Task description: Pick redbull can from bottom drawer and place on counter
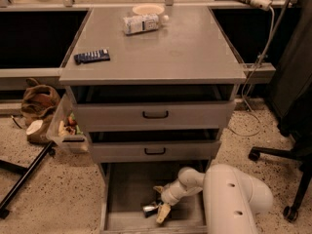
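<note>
The redbull can [149,208], small and shiny silver, lies on its side on the floor of the open bottom drawer [127,194]. My gripper [160,202] is down inside that drawer, right next to the can. It is open, with one tan finger [163,214] just right of the can and the other behind it. My white arm [229,199] reaches in from the lower right. The counter [185,48] is the cabinet's flat grey top.
On the counter lie a white plastic bottle [142,23], a pale bowl [147,9] and a dark blue remote-like bar [91,56]. The two upper drawers [155,114] stand slightly open. A bag [38,104] and bin [68,128] are on the left, and a chair base [287,179] on the right.
</note>
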You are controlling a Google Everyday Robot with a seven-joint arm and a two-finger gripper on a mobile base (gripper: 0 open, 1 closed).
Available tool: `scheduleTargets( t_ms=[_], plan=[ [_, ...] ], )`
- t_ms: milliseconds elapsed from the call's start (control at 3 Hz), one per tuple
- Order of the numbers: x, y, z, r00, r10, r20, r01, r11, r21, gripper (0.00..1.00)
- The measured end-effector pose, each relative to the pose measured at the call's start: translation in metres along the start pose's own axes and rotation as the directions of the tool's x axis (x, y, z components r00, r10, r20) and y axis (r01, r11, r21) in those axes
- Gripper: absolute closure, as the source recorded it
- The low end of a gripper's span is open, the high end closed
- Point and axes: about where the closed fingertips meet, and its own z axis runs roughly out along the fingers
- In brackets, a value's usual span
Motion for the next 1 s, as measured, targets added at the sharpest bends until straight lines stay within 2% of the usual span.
scheduleTargets(
  t_ms=[333,1000],
  plan=[
    [0.0187,-0.0001,0.0018,0.999,0.035,0.014,-0.035,0.9994,0.004,0.0],
    [0.0189,-0.0004,0.002,0.999,0.035,0.014,-0.035,0.9994,0.005,0.42]
  ],
)
